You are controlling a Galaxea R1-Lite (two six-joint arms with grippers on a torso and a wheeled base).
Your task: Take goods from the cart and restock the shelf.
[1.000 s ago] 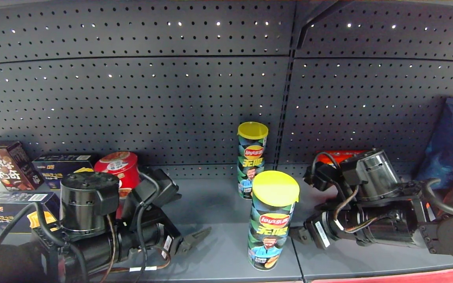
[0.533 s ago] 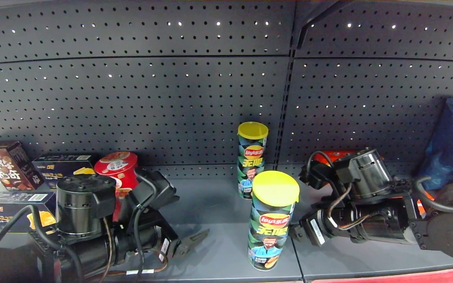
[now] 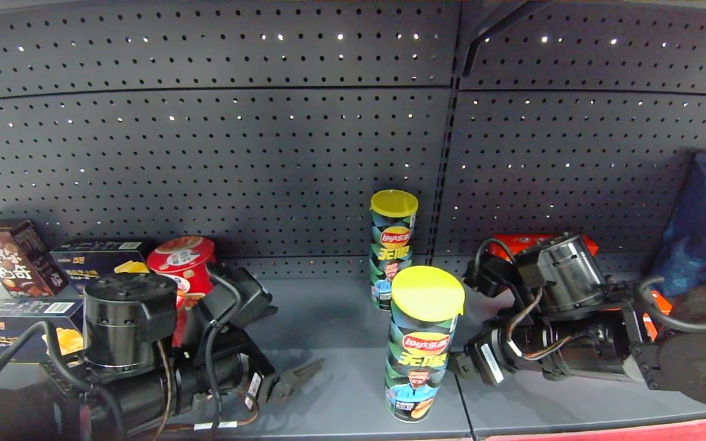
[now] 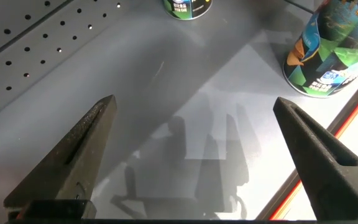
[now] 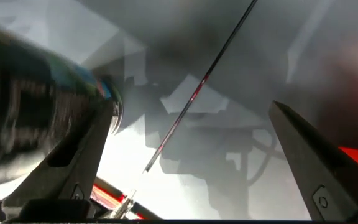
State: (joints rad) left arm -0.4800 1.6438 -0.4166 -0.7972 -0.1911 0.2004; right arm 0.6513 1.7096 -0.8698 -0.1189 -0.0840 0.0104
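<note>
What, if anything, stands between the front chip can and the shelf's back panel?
A second chip can stands upright behind the front chip can, slightly toward the robot's left and close to the perforated back panel. Pushed straight back, the front chip can would probably meet it.

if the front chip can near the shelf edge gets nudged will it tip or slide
The front chip can is tall and narrow, so a high nudge would probably tip it. Once down, its round body would likely roll.

A shop: pegboard-backed shelf stocked with crisp tubes and snack boxes.
</note>
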